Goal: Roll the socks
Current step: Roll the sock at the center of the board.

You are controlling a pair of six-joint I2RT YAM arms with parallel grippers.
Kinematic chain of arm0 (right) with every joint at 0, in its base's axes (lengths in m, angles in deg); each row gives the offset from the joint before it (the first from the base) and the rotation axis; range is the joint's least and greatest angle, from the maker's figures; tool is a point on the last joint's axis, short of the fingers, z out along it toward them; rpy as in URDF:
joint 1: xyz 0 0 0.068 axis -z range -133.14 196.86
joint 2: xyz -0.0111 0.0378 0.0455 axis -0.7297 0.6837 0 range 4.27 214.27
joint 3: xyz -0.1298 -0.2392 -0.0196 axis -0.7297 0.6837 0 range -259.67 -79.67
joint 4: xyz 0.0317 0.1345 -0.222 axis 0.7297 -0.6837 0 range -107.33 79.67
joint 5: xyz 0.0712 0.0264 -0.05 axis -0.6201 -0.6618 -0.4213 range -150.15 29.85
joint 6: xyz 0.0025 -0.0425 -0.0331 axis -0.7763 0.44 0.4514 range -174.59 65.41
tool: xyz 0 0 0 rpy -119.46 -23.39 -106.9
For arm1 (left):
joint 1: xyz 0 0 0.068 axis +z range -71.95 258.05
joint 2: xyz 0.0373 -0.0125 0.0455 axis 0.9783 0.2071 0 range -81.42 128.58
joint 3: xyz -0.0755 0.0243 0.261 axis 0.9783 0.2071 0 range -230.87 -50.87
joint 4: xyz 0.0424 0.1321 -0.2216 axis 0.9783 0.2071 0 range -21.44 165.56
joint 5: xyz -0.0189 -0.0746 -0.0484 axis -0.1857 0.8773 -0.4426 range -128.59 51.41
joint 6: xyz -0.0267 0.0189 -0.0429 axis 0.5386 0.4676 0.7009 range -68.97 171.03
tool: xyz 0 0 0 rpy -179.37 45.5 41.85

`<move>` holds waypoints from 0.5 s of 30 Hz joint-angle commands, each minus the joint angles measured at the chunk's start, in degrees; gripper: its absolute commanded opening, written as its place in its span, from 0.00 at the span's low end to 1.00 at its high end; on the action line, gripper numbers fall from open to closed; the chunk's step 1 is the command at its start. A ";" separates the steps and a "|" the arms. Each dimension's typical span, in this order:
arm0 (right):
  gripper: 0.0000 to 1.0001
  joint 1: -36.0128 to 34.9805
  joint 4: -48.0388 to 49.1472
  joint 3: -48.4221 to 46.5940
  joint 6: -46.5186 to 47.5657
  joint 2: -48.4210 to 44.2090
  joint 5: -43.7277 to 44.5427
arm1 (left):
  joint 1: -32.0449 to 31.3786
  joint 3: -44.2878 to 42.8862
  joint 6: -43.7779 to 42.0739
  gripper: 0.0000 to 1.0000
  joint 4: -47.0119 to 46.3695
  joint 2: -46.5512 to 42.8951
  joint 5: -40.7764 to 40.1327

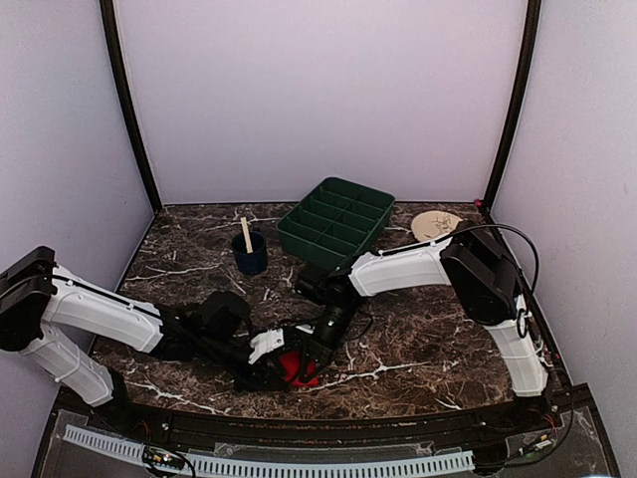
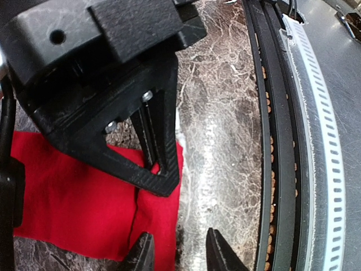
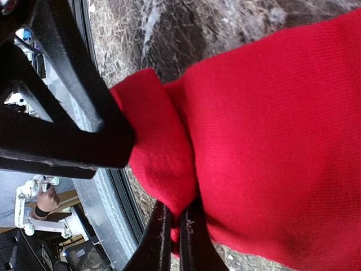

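The red sock [image 1: 297,371] lies on the marble table near the front edge, between both grippers. In the right wrist view it [image 3: 271,130] fills much of the frame, with a fold bunched at its edge. My right gripper [image 3: 176,240] is shut on that fold; it sits over the sock in the top view [image 1: 315,354]. My left gripper [image 2: 179,254] is open, one fingertip [image 2: 142,254] over the sock's edge [image 2: 84,197], the other over bare table. It reaches in from the left [image 1: 277,360]. The dark teal-green sock is not in view.
A green compartment tray [image 1: 336,221] stands at the back centre. A dark blue cup [image 1: 250,255] with a wooden stick is left of it, and a round wooden disc [image 1: 435,224] is at the back right. A black rail [image 2: 271,141] marks the table's front edge.
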 commanded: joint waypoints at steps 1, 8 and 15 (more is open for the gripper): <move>0.00 0.37 -1.23 -0.01 0.91 1.14 0.68 | -0.55 -1.74 -2.55 0.35 1.83 0.56 -2.67; 0.00 0.37 -1.35 -0.04 1.22 1.15 0.16 | -1.15 -2.84 -3.94 0.36 2.87 2.19 -4.60; 0.00 0.37 -1.84 -0.38 1.76 1.27 -0.41 | -1.82 -3.88 -4.67 0.36 3.84 4.26 -5.17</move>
